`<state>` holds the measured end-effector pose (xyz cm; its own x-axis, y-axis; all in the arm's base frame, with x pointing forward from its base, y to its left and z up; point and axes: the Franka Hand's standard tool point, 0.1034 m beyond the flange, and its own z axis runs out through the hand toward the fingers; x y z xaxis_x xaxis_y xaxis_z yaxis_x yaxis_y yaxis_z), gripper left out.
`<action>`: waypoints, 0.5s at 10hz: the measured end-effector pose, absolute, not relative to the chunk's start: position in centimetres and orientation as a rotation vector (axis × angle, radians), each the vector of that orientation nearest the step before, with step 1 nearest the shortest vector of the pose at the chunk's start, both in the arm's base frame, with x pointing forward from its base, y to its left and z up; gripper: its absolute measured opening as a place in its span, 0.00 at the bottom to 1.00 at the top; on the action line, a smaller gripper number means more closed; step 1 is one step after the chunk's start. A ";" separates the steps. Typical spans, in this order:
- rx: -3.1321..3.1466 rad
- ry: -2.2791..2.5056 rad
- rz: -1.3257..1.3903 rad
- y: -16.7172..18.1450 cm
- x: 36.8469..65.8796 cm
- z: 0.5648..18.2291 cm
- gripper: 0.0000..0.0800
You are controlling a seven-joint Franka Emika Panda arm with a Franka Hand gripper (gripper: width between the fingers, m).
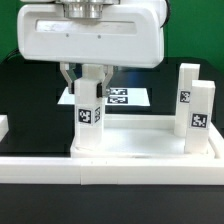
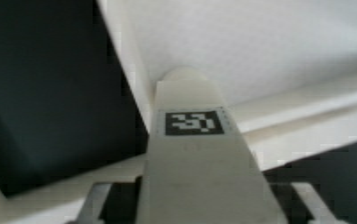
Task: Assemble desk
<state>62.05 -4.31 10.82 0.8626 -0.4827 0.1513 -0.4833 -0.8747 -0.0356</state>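
The white tray-like tabletop (image 1: 145, 137) lies upside down at the front, its rim raised. A white square leg (image 1: 90, 118) with a black-and-white tag stands upright at its corner on the exterior view's left. My gripper (image 1: 88, 80) is straight above that leg, its jaws either side of the leg's top. In the wrist view the leg (image 2: 196, 140) runs up between the fingers (image 2: 114, 200), and the gripper is closed on it. Two more tagged legs (image 1: 187, 95) (image 1: 201, 115) stand upright on the tabletop's right side.
The marker board (image 1: 128, 97) lies on the black table behind the tabletop. A long white border rail (image 1: 110, 172) runs along the front, with a short piece of it (image 1: 3, 128) at the exterior view's left edge.
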 end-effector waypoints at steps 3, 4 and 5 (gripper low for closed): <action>2.974 -1.040 0.243 -4.4 62.0 10.8 0.37; 2.933 -1.171 0.242 -4.4 62.0 10.8 0.37; 2.871 -1.374 0.237 -4.6 61.9 10.8 0.37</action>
